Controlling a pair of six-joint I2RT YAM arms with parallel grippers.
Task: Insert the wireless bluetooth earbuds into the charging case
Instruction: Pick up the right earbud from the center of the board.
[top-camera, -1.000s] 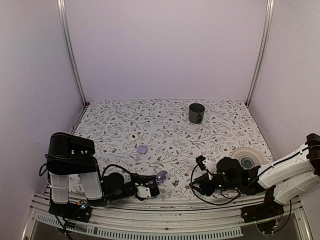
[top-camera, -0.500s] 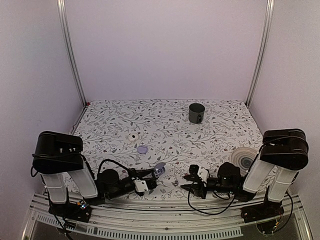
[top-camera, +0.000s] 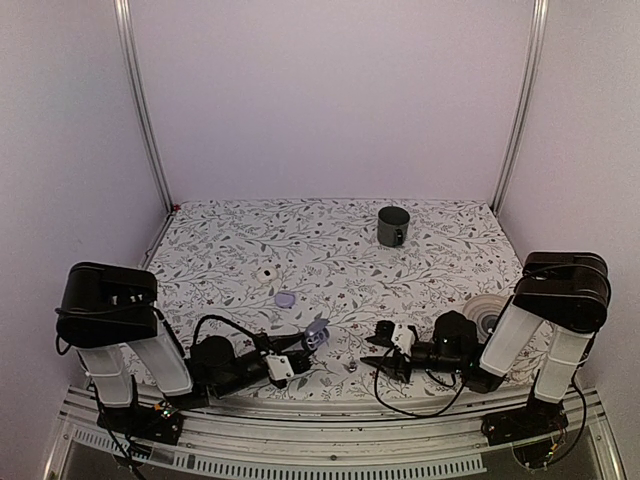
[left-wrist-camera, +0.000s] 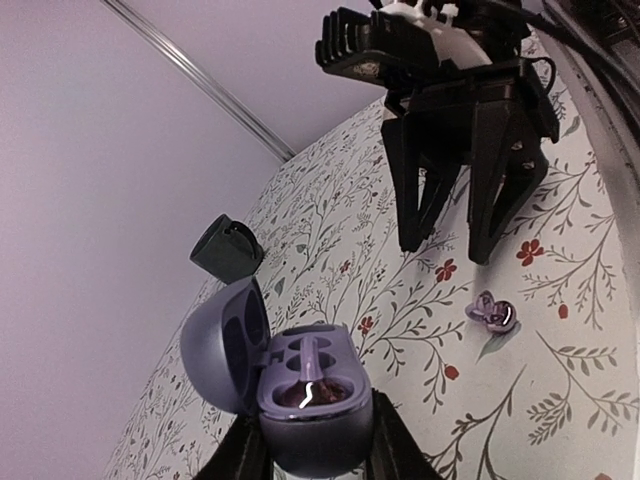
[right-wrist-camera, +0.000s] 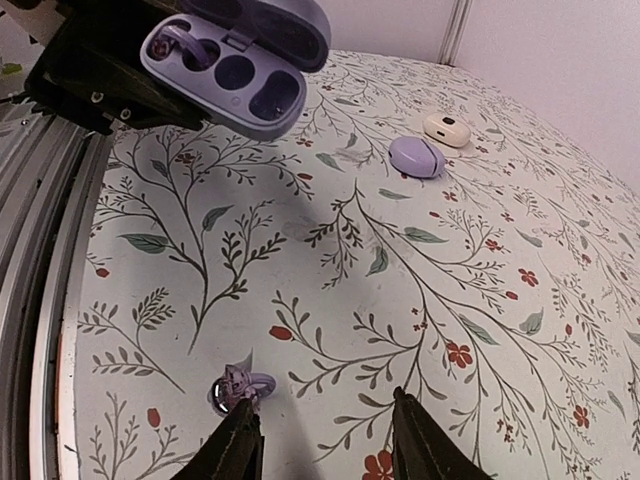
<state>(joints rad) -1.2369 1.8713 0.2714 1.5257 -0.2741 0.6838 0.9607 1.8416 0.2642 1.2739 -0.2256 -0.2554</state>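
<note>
The charging case (left-wrist-camera: 312, 400) is a small blue-grey clamshell with its lid (left-wrist-camera: 220, 345) swung open. My left gripper (left-wrist-camera: 310, 455) is shut on its base, well above the table near the front edge (top-camera: 318, 335). One lilac earbud (left-wrist-camera: 308, 388) sits in a socket; the other sockets show empty. A second earbud (right-wrist-camera: 237, 388) lies loose on the floral cloth (top-camera: 351, 366). My right gripper (right-wrist-camera: 325, 445) hovers low over the cloth, open, and the loose earbud is right at its left fingertip (right-wrist-camera: 240, 440), outside the gap. Nothing is between its fingers.
A dark mug (top-camera: 392, 226) stands at the back right. A flat lilac disc (top-camera: 286, 298) and a white round piece (top-camera: 266, 273) lie left of centre. A pale round coil (top-camera: 487, 312) sits beside the right arm. The metal rail (top-camera: 330, 455) runs along the front.
The right arm has reached left to the loose earbud, its jaws opening wider. The left gripper with the open case has risen slightly.
</note>
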